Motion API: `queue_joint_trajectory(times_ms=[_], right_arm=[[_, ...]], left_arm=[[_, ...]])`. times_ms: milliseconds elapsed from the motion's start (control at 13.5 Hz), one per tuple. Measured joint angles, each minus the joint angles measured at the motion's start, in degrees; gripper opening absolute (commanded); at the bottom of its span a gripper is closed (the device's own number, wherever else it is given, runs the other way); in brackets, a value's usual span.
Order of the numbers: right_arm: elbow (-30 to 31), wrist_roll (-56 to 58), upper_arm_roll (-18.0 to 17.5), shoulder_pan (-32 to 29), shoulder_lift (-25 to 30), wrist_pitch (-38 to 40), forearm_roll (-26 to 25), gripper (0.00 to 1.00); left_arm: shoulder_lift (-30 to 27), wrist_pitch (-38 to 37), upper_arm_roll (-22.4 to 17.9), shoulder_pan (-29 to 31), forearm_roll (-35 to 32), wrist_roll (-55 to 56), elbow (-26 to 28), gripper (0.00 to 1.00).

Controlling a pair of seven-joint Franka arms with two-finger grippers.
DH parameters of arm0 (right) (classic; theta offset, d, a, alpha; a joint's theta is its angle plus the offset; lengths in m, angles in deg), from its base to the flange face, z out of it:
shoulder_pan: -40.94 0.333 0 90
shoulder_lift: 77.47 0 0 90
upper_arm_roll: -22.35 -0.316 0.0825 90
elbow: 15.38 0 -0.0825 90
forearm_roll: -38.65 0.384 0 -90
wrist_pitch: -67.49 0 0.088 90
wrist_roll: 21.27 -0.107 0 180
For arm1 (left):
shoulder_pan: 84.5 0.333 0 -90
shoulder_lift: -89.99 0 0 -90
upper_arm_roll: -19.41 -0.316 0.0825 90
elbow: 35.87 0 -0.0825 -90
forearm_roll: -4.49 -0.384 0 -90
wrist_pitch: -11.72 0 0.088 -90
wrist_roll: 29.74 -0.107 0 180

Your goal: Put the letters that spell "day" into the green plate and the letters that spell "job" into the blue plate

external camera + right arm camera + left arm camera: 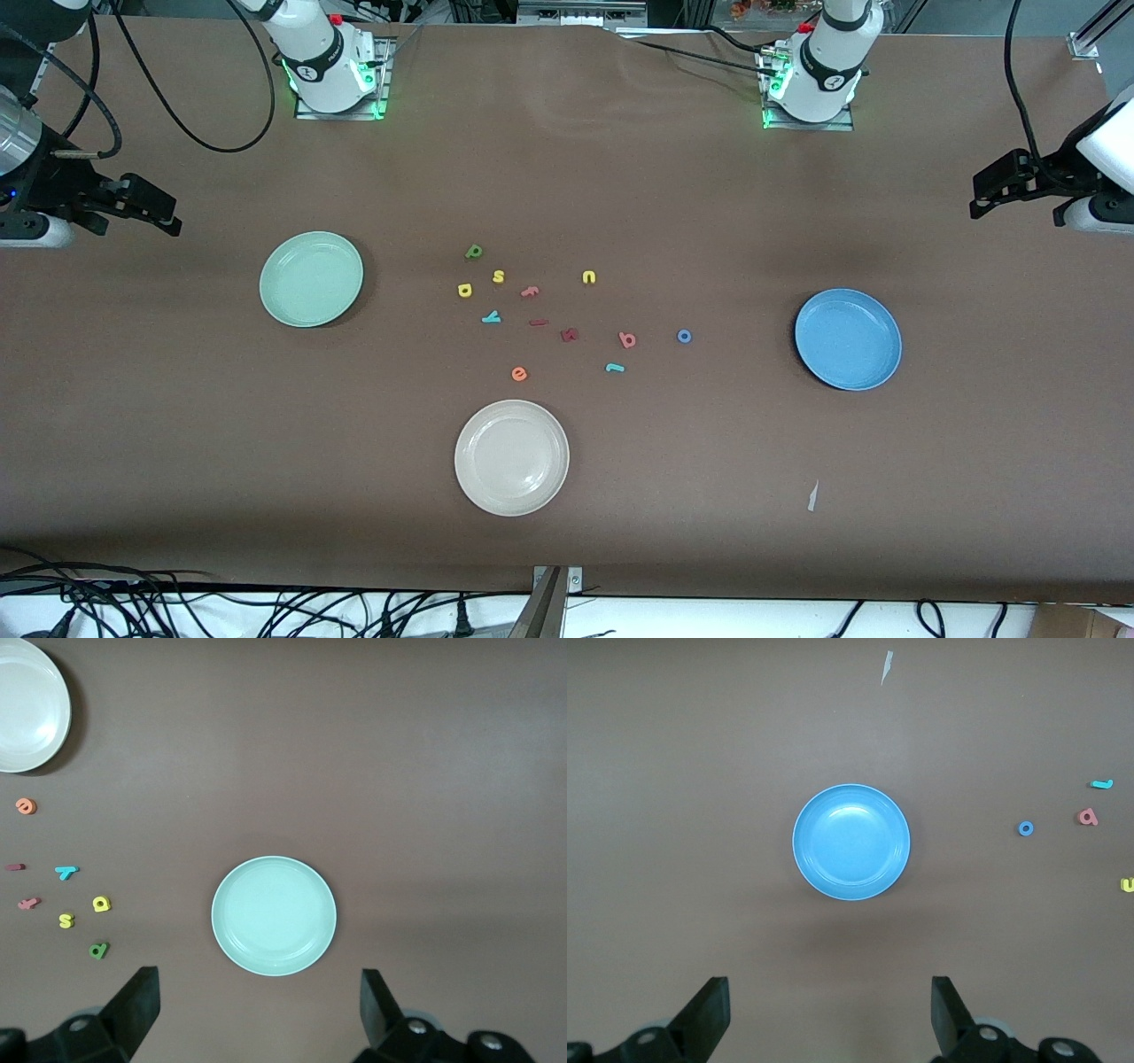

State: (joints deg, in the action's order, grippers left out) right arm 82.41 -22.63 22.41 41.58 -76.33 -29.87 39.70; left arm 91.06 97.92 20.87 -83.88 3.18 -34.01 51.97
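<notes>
Where the brown table (567, 532) lies nearest the front camera stands a round cream-white shallow plate (511, 457), and toward the left arm's end, a small pale scrap (812, 496).

Next farther, the loose foam letters (all tiny, none touching a plate):
- orange "e" (519, 374), just past the cream-white plate;
- teal hook-shaped "j" (614, 367), beside it toward the left arm's end;
- pinkish-red "a" (627, 338) and blue ring "o" (684, 336), near each other;
- two dark red letters (569, 334), one a short bar;
- teal "y" (490, 317);
- yellow "a" (464, 290), pink "f" (530, 291), yellow "s" (499, 276) and yellow "u" (589, 277);
- dark green "d" (474, 252), farthest of the group.

Flanking the letters and well apart from them:
- round sky-blue shallow plate (848, 338), toward the left arm's end, nothing in it;
- round pale mint-green shallow plate (311, 278), toward the right arm's end, nothing in it.

Grippers, both up in the air, both holding nothing:
- left gripper (831, 1014), fingers spread wide, over bare table near the blue plate at the left arm's end;
- right gripper (260, 1014), fingers likewise spread wide, over bare table near the green plate at the right arm's end.

Farthest, both white arm bases (335, 66) stand along the table's edge.
</notes>
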Motion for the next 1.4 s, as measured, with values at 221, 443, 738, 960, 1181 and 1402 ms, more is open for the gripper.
queue_joint_trajectory(times_ms=[221,443,738,960,1181,1402], right_arm=[[0.0,0.0,0.0,0.0,0.0,0.0,0.0,1.00],[0.0,0.0,0.0,0.0,0.0,0.0,0.0,1.00],[0.0,0.0,-0.4,0.2,0.0,-0.1,0.0,1.00],[0.1,-3.5,-1.0,1.4,-0.6,-1.6,0.2,1.00],[0.4,-12.6,-2.0,5.4,-4.0,-5.3,0.2,1.00],[0.7,-26.0,-2.6,12.2,-9.5,-9.0,0.2,1.00]], left_arm=[[0.0,0.0,0.0,0.0,0.0,0.0,0.0,1.00],[0.0,0.0,0.0,0.0,0.0,0.0,0.0,1.00],[0.0,-0.1,0.1,0.0,0.0,0.0,0.0,1.00],[0.0,-0.5,0.1,0.0,0.0,0.0,0.0,1.00],[0.0,-0.6,0.1,0.0,0.0,0.0,-0.1,1.00],[0.0,-0.7,0.2,-0.3,0.0,0.0,-0.2,1.00]])
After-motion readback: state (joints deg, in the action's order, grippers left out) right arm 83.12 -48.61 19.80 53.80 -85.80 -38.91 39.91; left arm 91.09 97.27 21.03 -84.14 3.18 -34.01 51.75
